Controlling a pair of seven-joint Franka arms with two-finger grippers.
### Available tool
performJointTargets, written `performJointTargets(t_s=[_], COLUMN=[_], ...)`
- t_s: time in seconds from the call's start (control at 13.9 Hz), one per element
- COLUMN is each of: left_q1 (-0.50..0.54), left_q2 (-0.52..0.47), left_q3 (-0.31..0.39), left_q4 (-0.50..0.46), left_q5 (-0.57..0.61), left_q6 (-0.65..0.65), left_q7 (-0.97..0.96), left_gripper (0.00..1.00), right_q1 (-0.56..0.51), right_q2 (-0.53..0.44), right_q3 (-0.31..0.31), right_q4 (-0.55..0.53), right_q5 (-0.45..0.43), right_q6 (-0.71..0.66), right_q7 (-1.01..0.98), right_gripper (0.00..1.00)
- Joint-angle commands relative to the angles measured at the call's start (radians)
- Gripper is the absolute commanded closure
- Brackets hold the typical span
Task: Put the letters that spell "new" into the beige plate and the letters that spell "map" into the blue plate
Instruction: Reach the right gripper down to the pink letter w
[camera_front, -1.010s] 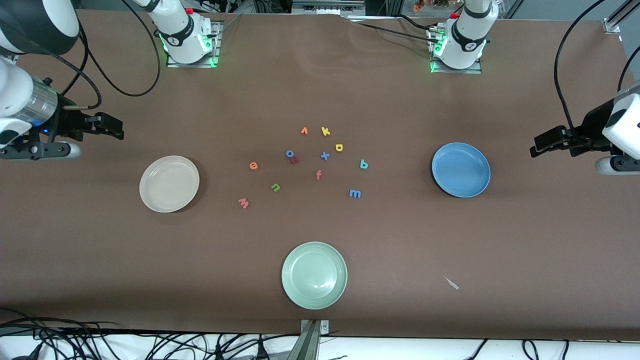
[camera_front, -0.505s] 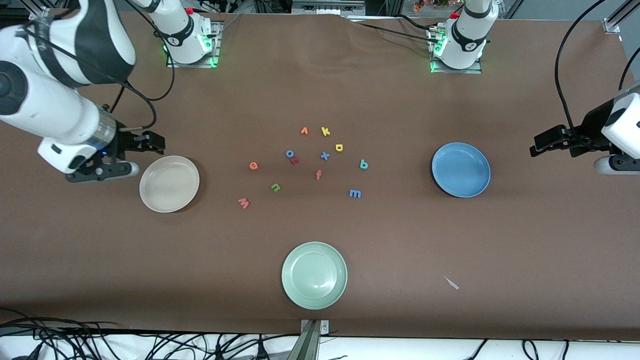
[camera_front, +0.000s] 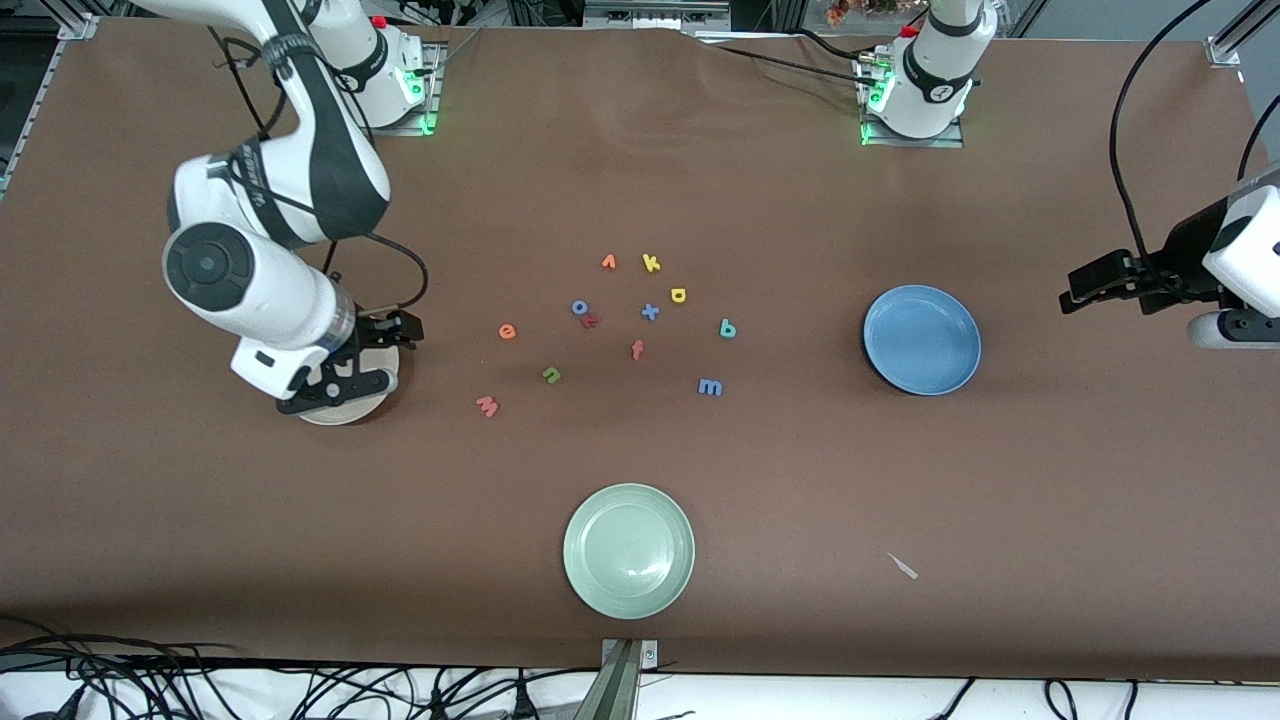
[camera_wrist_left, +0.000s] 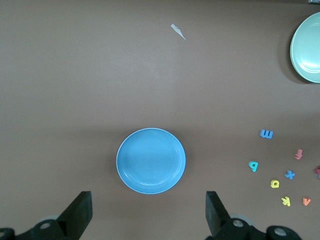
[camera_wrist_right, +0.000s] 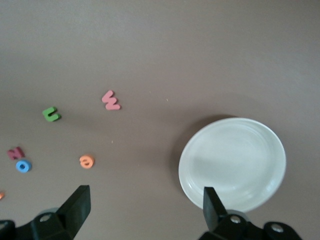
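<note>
No letter has reached a plate yet. The right tool (camera_front: 385, 335) hangs over the beige plate (camera_front: 340, 412), fingers apart and empty; the left tool (camera_front: 1085, 285) waits with fingers apart and empty, up at the left arm's end of the desk, clear of the blue plate (camera_front: 921, 339). The 3 letters for "new" lie flat on the desk between the beige plate and the middle cluster: the orange e (camera_front: 507, 331), the green n (camera_front: 551, 374) and the pinkish w (camera_front: 487, 405), the last nearest the front camera. For "map", the blue m (camera_front: 710, 386), the teal letter (camera_front: 727, 328) and the yellow round letter (camera_front: 678, 294) lie on the blue-plate side of the cluster. Main risk is a wrong pick: the yellow k (camera_front: 651, 262), blue x (camera_front: 650, 311), pink f (camera_front: 637, 349) and a red letter touching a blue ring (camera_front: 580, 307) sit close among the wanted ones, and colours repeat. The letters are small and thin, so open fingers could push one aside or nip 2 at once. The w's long axis appears to run roughly along the desk's length, tilted slightly; the n and m look much the same. A third, green plate (camera_front: 628, 550) near the front camera is a possible wrong destination.
</note>
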Motion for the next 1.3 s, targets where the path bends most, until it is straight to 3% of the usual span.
performJointTargets(t_s=[0.0,0.43,0.94,1.23], left_q1=[0.001,0.001,0.038,0.067], left_q2=[0.005,0.012,0.029,0.032], left_q3=[0.001,0.001,0.002,0.002], left_q4=[0.016,0.016,0.012,0.006], left_q5=[-0.028,-0.028,-0.052,-0.082], left_q6=[-0.007,-0.007,-0.009,-0.010], left_q7=[0.020,0.003,0.006,0.005], left_gripper=[0.00,0.00,0.00,0.00], right_q1=[0.017,0.049,0.051,0.060], right_q2=[0.057,0.150,0.163,0.199], right_q3=[-0.004,0.014,0.023,0.025], right_q4=[0.006,-0.009,-0.214,-0.215], right_q5=[0.003,0.002,0.000,-0.005], right_q6=[0.079,0.248,0.589,0.626], right_q7=[-0.002,-0.042,-0.269,-0.378], right_gripper=[0.00,0.00,0.00,0.00])
